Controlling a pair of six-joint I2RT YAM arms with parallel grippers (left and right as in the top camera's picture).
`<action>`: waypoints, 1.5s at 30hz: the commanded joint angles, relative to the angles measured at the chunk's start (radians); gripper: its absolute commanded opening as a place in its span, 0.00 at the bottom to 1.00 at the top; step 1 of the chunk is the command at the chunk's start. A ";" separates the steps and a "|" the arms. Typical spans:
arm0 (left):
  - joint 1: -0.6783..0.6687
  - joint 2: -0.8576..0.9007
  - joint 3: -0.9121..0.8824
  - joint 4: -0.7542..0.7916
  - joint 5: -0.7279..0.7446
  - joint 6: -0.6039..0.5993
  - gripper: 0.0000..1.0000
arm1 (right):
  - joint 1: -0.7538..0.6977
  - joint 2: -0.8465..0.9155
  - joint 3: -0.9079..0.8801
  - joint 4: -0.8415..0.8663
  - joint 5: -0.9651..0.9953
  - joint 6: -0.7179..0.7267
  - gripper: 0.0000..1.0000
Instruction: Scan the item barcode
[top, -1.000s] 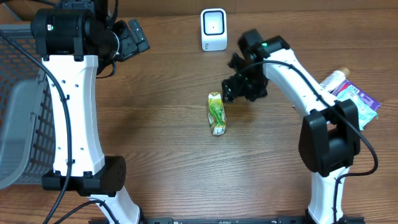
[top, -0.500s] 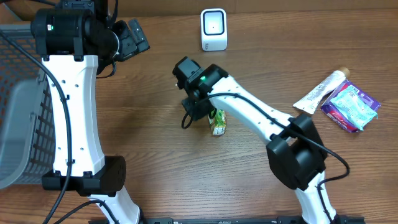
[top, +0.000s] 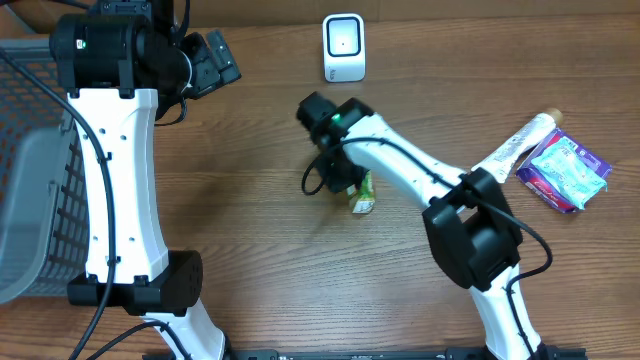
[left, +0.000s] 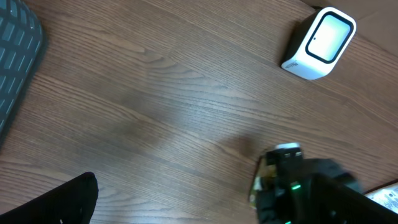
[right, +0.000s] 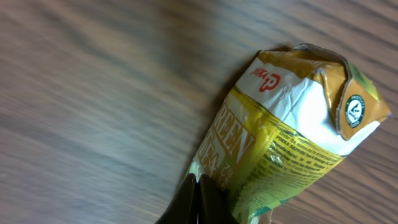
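The right gripper (right: 198, 199) is fully closed, its fingertips pressed together against the edge of the green-and-yellow drink carton (right: 292, 124); whether any of the carton is pinched between them cannot be determined. The carton lies on the wooden table (top: 250, 220) on the robot's side of the white scanner (top: 343, 47), well apart from it. The left gripper (top: 215, 58) hangs wide open and empty, to the left of the scanner.
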 joint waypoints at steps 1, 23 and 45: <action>0.000 0.002 -0.005 0.001 0.004 0.011 1.00 | -0.090 -0.006 0.004 -0.003 -0.051 0.003 0.04; 0.000 0.002 -0.004 0.001 0.004 0.012 1.00 | -0.172 -0.127 -0.037 0.002 0.076 0.086 0.74; 0.000 0.002 -0.004 0.001 0.004 0.011 1.00 | -0.202 -0.072 -0.188 0.159 0.130 0.116 0.62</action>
